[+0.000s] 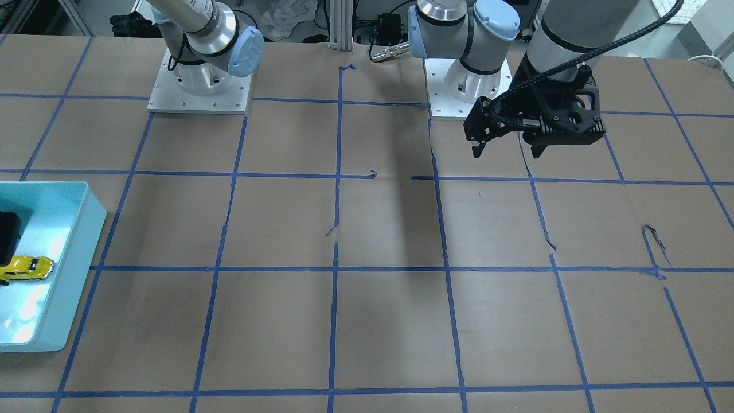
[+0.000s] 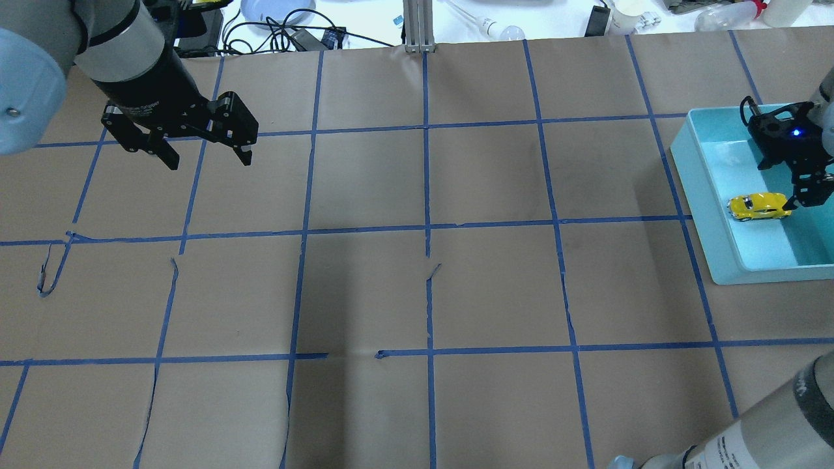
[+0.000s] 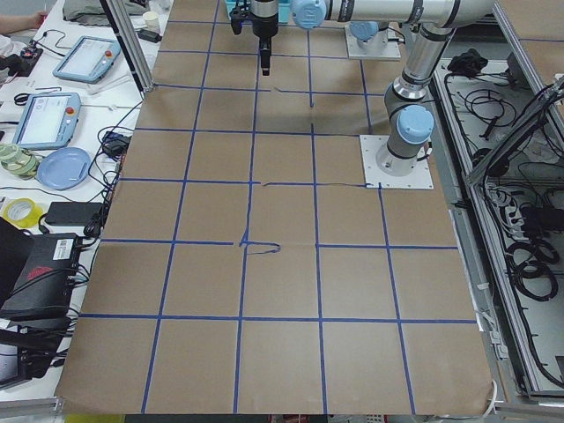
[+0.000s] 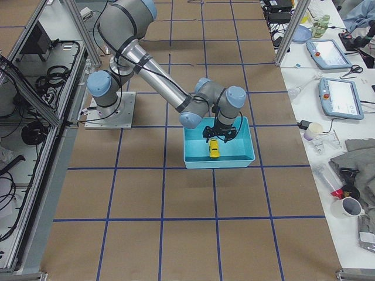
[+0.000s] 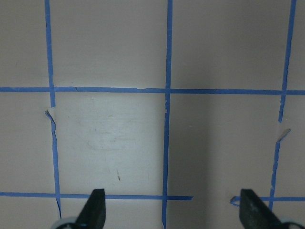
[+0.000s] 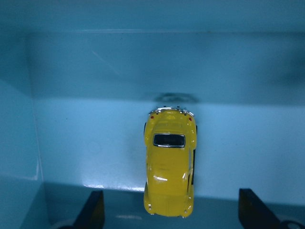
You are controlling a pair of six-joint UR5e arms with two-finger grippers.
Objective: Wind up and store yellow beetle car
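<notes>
The yellow beetle car (image 2: 759,206) lies on the floor of a teal bin (image 2: 697,195) at the table's right end. It also shows in the front view (image 1: 26,268), the right side view (image 4: 214,149) and the right wrist view (image 6: 170,160). My right gripper (image 2: 808,190) hangs inside the bin just over the car, open. In the wrist view its fingers (image 6: 94,210) stand wide on either side of the car without touching it. My left gripper (image 2: 208,159) is open and empty above the bare table at the far left (image 1: 507,152) (image 5: 174,212).
The table is brown paper with a blue tape grid (image 2: 427,228). The bin's walls (image 6: 143,62) enclose the right gripper closely. Cables, tablets and clutter lie beyond the table's far edge (image 2: 293,26). The arm bases (image 1: 200,86) stand at the robot's side.
</notes>
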